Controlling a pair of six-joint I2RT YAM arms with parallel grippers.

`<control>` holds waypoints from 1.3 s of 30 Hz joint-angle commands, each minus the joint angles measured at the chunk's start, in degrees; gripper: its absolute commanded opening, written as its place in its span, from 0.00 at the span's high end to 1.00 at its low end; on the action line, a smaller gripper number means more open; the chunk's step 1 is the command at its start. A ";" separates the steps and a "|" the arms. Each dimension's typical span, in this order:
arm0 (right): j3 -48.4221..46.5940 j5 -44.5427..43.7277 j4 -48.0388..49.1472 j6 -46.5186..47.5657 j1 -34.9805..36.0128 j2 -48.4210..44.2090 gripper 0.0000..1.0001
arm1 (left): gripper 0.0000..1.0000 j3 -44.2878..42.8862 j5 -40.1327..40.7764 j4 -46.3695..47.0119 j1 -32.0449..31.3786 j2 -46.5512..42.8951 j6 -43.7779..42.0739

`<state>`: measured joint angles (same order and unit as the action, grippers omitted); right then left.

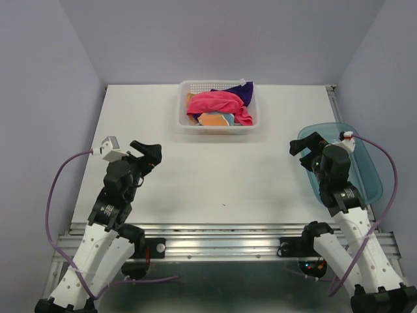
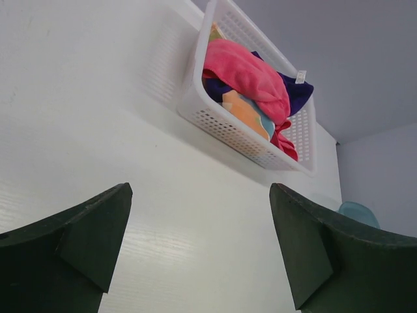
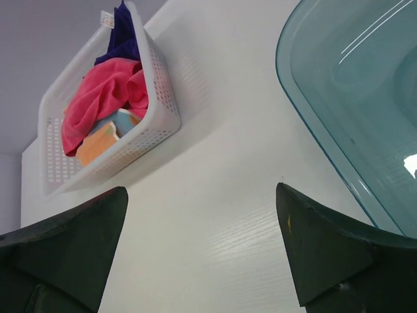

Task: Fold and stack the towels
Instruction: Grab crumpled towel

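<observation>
While left pincer (image 2: 200,189) and right pincer (image 3: 202,188) gape apart, the basket (image 1: 215,126) walls in the towels (image 1: 218,104).

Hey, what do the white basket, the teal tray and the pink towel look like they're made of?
White basket: likely rigid plastic, matte, walls punched with rows of small holes. Teal tray: probably translucent plastic, glossy, with bright streaks reflecting off it. Pink towel: soft matte cloth, judging by its rumpled folds.

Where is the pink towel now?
In the top view, the pink towel lies in the white basket, far centre of the table, atop the orange towel.
</observation>
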<state>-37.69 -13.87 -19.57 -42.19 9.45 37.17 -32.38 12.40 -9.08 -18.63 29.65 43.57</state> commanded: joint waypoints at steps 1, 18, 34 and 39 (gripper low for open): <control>0.34 3.04 3.39 4.56 0.04 -0.78 0.00 | 0.01 0.03 -0.37 2.05 0.09 -1.00 -0.94; -34.77 18.45 17.05 34.35 14.27 48.30 0.00 | 0.01 1.09 -2.30 11.27 0.18 7.53 -6.39; -88.26 -2.48 0.14 38.94 15.59 96.69 0.00 | 0.01 0.39 -4.49 16.20 0.26 14.65 -9.73; -85.10 -1.08 4.19 38.94 15.59 97.57 0.05 | 0.01 0.48 -4.67 16.64 0.26 15.96 -9.30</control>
<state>-121.75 -14.02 -19.07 -4.40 24.82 136.49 -30.70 8.36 4.43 -18.61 45.19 35.35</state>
